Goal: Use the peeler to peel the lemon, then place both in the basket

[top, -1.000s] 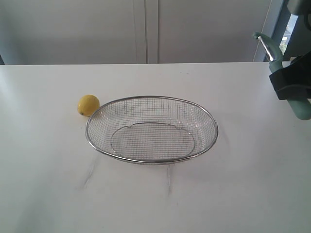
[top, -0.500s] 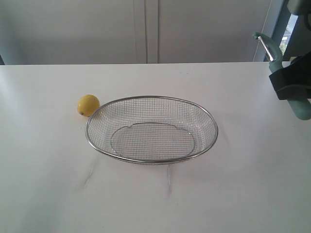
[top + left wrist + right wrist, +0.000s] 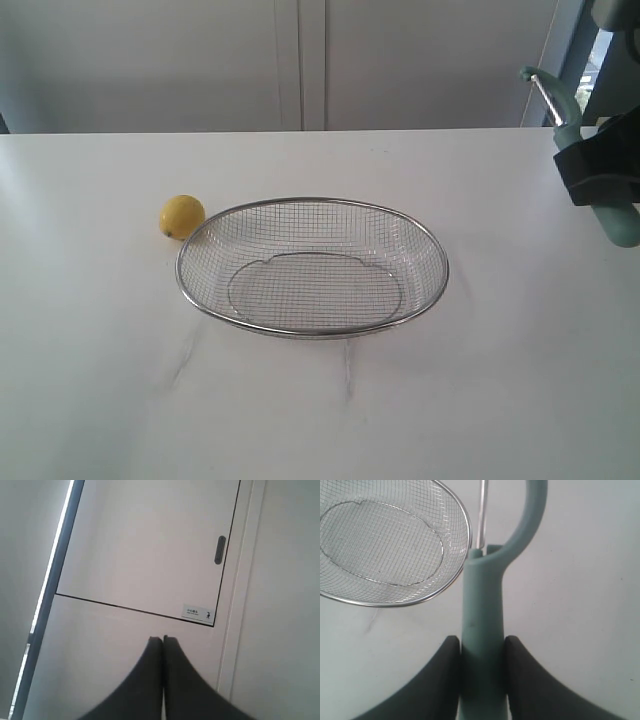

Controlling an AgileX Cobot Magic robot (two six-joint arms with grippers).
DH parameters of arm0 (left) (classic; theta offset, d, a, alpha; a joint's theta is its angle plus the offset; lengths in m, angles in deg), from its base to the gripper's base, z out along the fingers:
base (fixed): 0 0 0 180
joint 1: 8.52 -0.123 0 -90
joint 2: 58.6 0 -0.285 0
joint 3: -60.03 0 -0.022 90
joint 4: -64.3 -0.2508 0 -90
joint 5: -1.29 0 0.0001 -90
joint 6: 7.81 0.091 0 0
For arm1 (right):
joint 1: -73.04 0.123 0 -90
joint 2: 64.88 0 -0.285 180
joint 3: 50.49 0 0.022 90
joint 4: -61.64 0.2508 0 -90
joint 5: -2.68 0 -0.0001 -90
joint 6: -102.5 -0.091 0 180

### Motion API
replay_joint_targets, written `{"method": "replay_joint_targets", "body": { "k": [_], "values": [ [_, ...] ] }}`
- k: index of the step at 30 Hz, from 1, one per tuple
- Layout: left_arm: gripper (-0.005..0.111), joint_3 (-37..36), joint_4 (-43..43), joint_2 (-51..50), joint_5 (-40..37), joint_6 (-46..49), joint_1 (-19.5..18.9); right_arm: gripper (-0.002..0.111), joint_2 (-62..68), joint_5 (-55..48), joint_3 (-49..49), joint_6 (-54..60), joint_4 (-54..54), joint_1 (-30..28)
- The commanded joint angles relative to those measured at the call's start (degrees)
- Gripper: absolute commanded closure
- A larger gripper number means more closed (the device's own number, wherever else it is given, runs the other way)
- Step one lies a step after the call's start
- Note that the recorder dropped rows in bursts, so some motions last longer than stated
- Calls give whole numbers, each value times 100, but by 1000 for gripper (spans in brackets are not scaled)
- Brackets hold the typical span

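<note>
The small yellow lemon [image 3: 182, 216] rests on the white table, touching the far left rim of the wire basket [image 3: 312, 267]. The basket holds nothing. My right gripper [image 3: 482, 642] is shut on the pale teal handle of the peeler [image 3: 485, 610], raised above the table at the right edge of the exterior view; there the peeler [image 3: 560, 108] shows its metal blade head pointing up and left. The basket's rim [image 3: 461, 515] lies off to one side of the peeler in the right wrist view. My left gripper [image 3: 162, 639] is shut on nothing and faces a wall panel.
The white table [image 3: 320, 400] stretches wide around the basket, with faint grey marks in front of it. Pale cabinet doors [image 3: 300, 60] stand behind the table. A small sign [image 3: 197, 613] and a slot handle [image 3: 219, 550] sit on the panel in the left wrist view.
</note>
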Motion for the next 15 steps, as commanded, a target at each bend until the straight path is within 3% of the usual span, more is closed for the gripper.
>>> {"method": "replay_joint_targets", "body": {
  "k": [1,15],
  "values": [
    [107,236,18,-358,105,111,-18,108,-47,27,4,15,5,-9],
    [107,903,-347,-1981,505,101,-18,108,-47,27,4,15,5,-9]
  ]
}}
